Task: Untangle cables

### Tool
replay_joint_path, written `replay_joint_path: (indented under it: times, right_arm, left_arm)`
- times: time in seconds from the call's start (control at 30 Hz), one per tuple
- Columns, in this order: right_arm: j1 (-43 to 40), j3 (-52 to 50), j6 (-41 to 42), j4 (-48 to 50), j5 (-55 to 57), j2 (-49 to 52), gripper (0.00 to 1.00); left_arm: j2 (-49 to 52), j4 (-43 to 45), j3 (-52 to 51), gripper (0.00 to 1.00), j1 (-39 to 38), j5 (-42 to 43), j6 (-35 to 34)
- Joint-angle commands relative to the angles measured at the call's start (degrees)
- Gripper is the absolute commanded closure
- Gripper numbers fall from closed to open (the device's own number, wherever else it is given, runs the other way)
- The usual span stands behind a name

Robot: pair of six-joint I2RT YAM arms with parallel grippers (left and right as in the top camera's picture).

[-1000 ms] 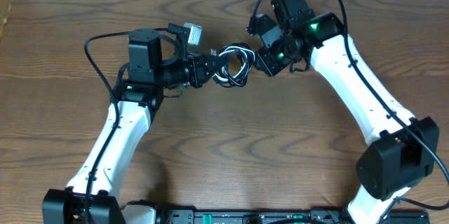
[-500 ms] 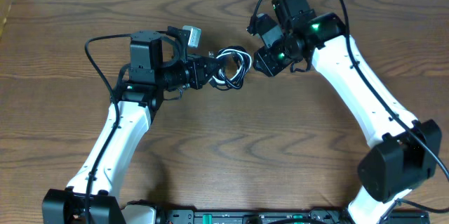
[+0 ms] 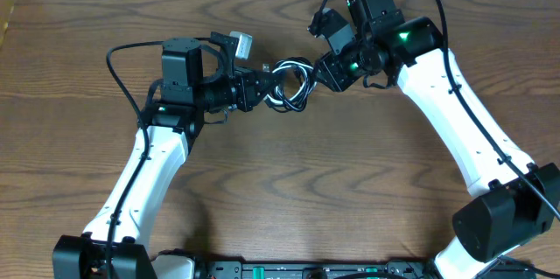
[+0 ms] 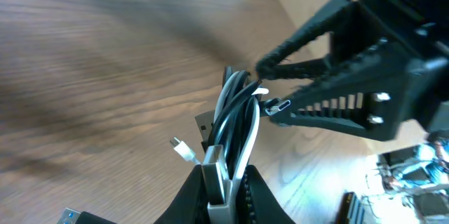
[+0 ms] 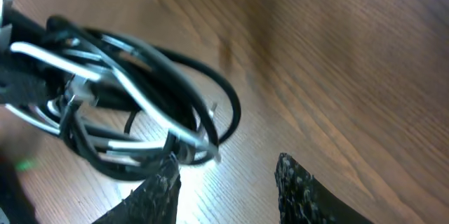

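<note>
Three cameras, all trained on one cable tangle [image 3: 290, 85].
The overhead camera looks straight down at the tabletop [image 3: 306, 191] from far off, so the tangle shows small, above centre. The left wrist camera sits very close to the tangle and looks along the left fingers [image 4: 193, 194], past it to the right fingers [image 4: 337, 104] just beyond. The right wrist camera looks down at the tangle from the opposite side, close and blurred, with the tangle in the upper left of its view. All three views share the tangle and the wood around it.
</note>
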Motion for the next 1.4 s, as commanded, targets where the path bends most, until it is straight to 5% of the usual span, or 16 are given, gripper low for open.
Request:
replay_joint_path:
  times: [0.0,0.3,0.6,1.13,1.37]
  right_arm:
    - [0.24,-0.26,1.2,0.59,-1.25,0.52,0.59]
    - [0.24,-0.92,1.88,0.94,3.39,0.92,0.6]
    - [0.24,-3.8,2.56,3.72,2.8,1.22,0.61]
    - [0.2,-4.85,-0.04,6.32,-9.88,0.79,0.6]
    - [0.2,-4.85,-4.85,6.12,-14.64,-2.34,0.58]
  left_arm:
    - [-1.29,0.83,-0.2,0.92,0.17,5.42,-0.5]
    - [-1.31,2.58,-0.2,0.92,0.17,10.6,-1.6]
    - [-1.46,14.84,-0.2,0.92,0.17,17.7,-12.24]
    - [-1.29,14.4,-0.2,0.92,0.17,17.09,-9.77]
    - [-1.27,5.03,-0.2,0.92,0.17,8.9,-2.16]
